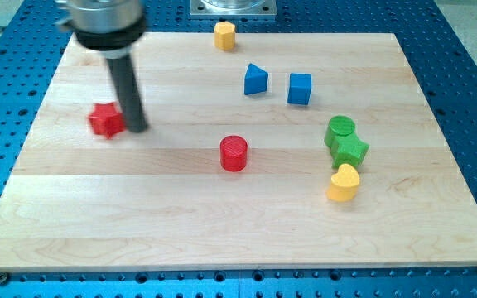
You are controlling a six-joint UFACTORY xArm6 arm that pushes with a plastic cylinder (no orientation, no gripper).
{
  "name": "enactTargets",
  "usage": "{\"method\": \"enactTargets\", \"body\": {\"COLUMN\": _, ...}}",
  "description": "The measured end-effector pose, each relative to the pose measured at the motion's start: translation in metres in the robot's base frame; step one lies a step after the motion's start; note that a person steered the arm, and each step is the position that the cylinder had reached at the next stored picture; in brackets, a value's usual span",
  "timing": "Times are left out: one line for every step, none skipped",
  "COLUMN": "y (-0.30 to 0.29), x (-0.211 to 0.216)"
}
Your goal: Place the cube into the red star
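The blue cube sits right of centre, near the view's top. The red star lies at the view's left. My tip rests on the board right beside the red star, at its right edge, far to the left of the cube. The rod rises from the tip toward the view's top left.
A blue triangular block stands just left of the cube. A red cylinder is at the centre. A green cylinder, a green star and a yellow heart cluster at the right. A yellow block sits at the top edge of the wooden board.
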State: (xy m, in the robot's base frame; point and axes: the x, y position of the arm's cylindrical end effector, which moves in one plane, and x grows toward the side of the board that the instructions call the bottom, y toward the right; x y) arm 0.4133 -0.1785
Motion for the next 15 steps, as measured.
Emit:
{"method": "enactTargets", "body": {"y": -0.057, "x": 0.0}}
{"method": "enactTargets", "body": {"y": 0.034, "x": 0.009}}
{"method": "enactTargets", "body": {"y": 0.14, "x": 0.005}}
{"method": "enactTargets", "body": {"y": 0.243, "x": -0.004}}
{"method": "enactTargets", "body": {"y": 0.337, "x": -0.02}}
{"method": "enactTargets", "body": {"y": 0.377, "x": -0.053}}
{"method": "enactTargets", "body": {"y": 0.331, "x": -0.073}}
{"method": "enactTargets", "body": {"y": 0.218, "x": -0.051}}
{"method": "enactTargets", "body": {"y": 0.1, "x": -0.038}}
{"method": "enactTargets", "body": {"y": 0.077, "x": -0.038}}
{"method": "enactTargets", "body": {"y": 0.078, "x": -0.048}}
{"method": "enactTargets", "body": {"y": 0.021, "x": -0.047}}
{"method": "enactTargets", "body": {"y": -0.029, "x": -0.047}}
{"method": "enactTargets", "body": {"y": -0.044, "x": -0.034}}
{"method": "enactTargets", "body": {"y": 0.033, "x": -0.024}}
